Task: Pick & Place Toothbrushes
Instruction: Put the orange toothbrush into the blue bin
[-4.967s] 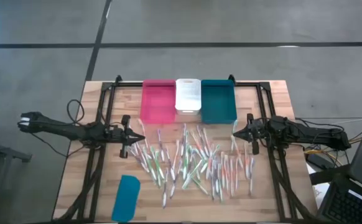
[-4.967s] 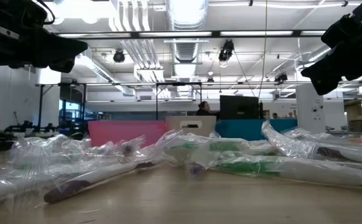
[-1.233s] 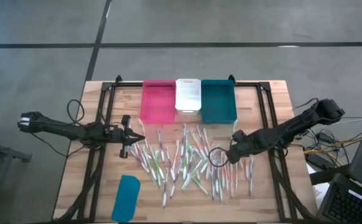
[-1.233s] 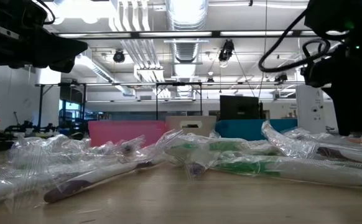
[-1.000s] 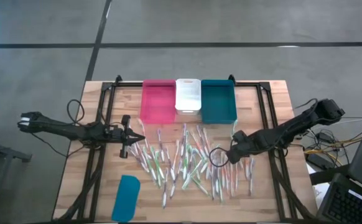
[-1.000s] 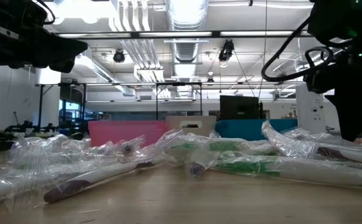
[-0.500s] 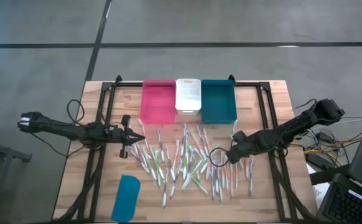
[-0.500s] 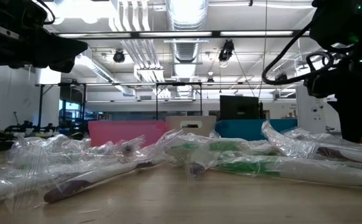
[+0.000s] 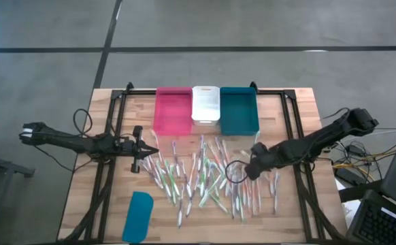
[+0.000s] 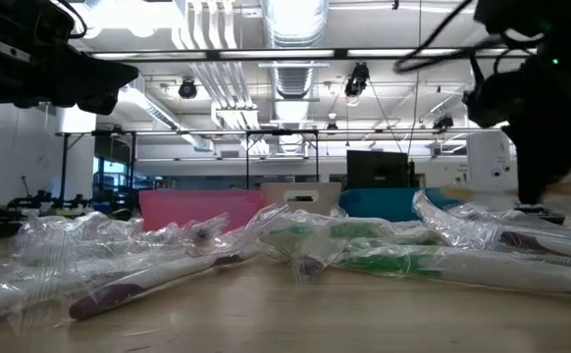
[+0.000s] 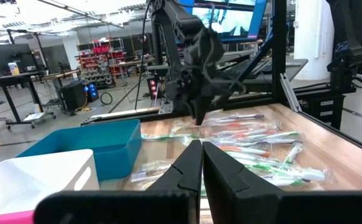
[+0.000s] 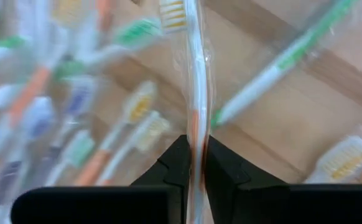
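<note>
Lid: flat teal lid (image 9: 138, 216) lying alone at 7 o'clock on the surface (image 9: 89, 204), nearest the front edge, well apart from the bins; probably set aside so the bins stay open.
Toothbrushes: wrapped toothbrushes (image 9: 205, 178) scattered loose across the middle of the surface, overlapping, clear film crinkled around each (image 10: 433, 257); none visibly sorted yet, though bin insides are hard to read.
Right gripper: right gripper (image 9: 250, 170) down at 3 o'clock over the pile's right side, jaws nearly shut on nothing yet, just above one orange-accented toothbrush (image 12: 195, 118); likely about to grasp it for lifting clear of its neighbours.
Left gripper: left gripper (image 9: 150, 151) parked at 9 o'clock, just beside the pile's left edge, jaws pressed together on nothing (image 11: 201, 163); waiting, out of the other arm's way.
Bins: pink bin (image 9: 173, 110), white bin (image 9: 205, 103) and teal bin (image 9: 239, 109) side by side at 12 o'clock, touching, along the far edge; presumably the drop targets, within reach of either arm.
</note>
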Controlling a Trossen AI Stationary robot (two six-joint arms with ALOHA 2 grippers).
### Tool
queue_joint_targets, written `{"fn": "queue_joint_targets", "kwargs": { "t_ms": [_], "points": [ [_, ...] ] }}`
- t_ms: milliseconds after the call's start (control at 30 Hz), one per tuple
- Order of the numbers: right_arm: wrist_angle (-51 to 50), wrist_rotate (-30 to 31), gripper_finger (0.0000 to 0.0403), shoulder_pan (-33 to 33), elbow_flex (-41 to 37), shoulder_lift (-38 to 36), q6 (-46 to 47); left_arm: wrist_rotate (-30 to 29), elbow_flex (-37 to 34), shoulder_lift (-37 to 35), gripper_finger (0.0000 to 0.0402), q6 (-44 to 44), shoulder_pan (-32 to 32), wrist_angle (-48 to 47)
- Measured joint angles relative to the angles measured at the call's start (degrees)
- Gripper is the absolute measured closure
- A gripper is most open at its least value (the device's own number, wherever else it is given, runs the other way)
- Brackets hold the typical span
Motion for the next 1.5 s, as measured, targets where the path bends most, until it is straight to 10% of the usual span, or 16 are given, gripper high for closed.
{"fn": "queue_joint_targets", "kwargs": {
  "t_ms": [667,1133,1300,1500],
  "points": [
    [-3.94,-3.21,0.0379,-11.65,8.72,-0.01,-16.56,-0.01,0.0,0.0,0.0384,0.02,0.01,0.02],
    [1.68,-28.74,0.0381,-12.02,5.68,0.1,-22.42,-0.01,0.0,0.0,0.0384,0.01,0.02,0.01],
    [-5.64,-14.3,0.0379,-13.92,5.83,0.1,-16.9,-0.01,0.0,0.0,0.0384,0.0,0.02,0.0],
    [-4.58,-12.53,0.0362,-13.85,5.55,0.1,-20.47,-0.01,0.0,0.0,0.0384,0.02,0.0,0.0]
  ]
}}
